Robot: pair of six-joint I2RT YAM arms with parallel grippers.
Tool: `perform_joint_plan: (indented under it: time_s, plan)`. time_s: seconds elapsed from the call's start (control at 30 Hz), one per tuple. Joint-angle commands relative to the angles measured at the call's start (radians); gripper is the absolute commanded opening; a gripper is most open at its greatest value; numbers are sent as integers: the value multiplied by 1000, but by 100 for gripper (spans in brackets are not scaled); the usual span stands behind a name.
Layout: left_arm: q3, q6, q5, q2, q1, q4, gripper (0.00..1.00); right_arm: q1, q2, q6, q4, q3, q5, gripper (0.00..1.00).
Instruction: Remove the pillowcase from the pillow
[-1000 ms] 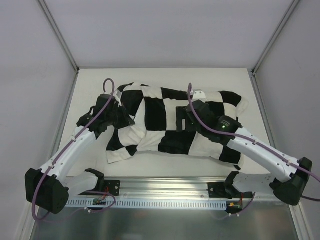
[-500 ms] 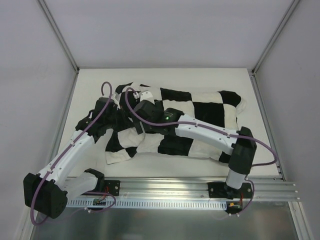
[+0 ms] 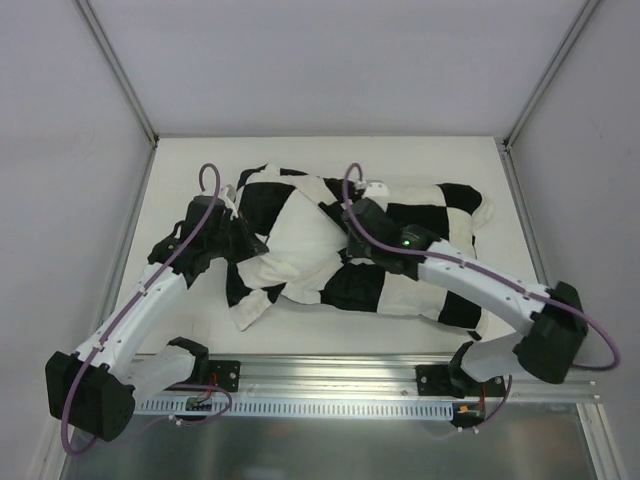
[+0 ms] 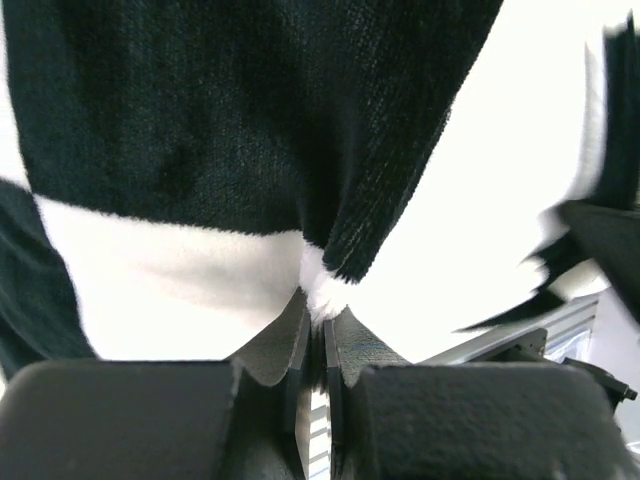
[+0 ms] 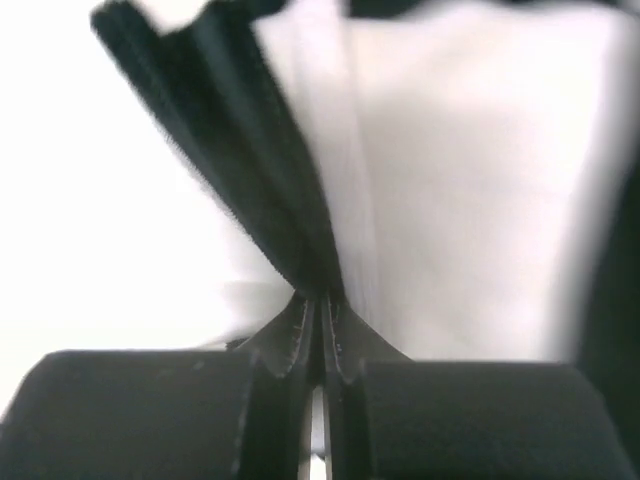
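Note:
The black and cream checkered pillowcase [image 3: 420, 285] lies across the middle of the table, crumpled at its left end. A plain white bulge, the pillow [image 3: 300, 238], shows between the two grippers. My left gripper [image 3: 250, 242] is at the case's left end, shut on a fold of pillowcase [image 4: 330, 270] with a white tuft pinched between the fingers. My right gripper [image 3: 350, 218] sits on top near the middle, shut on a dark fold of the pillowcase [image 5: 270, 200]. The rest of the pillow is hidden inside the case.
The white table [image 3: 200, 160] is walled by pale panels at the back and both sides. A metal rail [image 3: 330, 375] with the arm bases runs along the near edge. A loose flap of the case [image 3: 250, 310] hangs toward the front left.
The right gripper has swung from the case's left end back to its middle and shut on a fold. The fabric there has drawn aside and more plain white shows. The left gripper stays shut.

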Motion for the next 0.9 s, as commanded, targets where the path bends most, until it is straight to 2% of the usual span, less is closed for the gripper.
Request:
perform_joint_plan:
  time_s: [0.0,0.07,0.17,0.27,0.37,0.4,0.43,0.47,0.5,0.57,0.63,0.77,0.87]
  plan:
    - [-2,63,-78,-32,42,-96,0,-137,-190,36,-92,-157,99,1]
    - [0,68,-88,-30,53,-98,0,-183,-290,35,-76,-238,71,1]
    - [3,60,-82,-32,91,-101,0,-218,-327,23,-68,-272,15,1]
    - [3,33,-77,-32,113,-101,0,-206,-298,21,-56,-260,-47,1]
    - [7,34,-34,-6,113,-101,0,-134,-259,4,-48,-207,-55,2]
    - [4,33,-20,1,113,-98,0,-111,-251,-5,-49,-185,-55,7]
    - [1,31,9,11,113,-93,0,-90,-243,-20,-55,-159,-45,17]
    - [-5,26,17,14,114,-90,0,-61,-234,-32,-57,-131,-36,43]
    - [-16,23,23,14,113,-86,0,5,-222,-37,-60,-69,-18,57]
    - [-31,17,26,13,113,-75,0,103,-206,-92,-39,-12,27,78]
    - [-39,13,26,13,113,-69,0,150,-154,-127,-26,73,44,79]
    - [-42,6,34,16,113,-63,0,197,-7,-189,-26,198,36,73]
    - [-49,6,29,14,113,-61,0,234,108,-232,-29,310,-5,73]
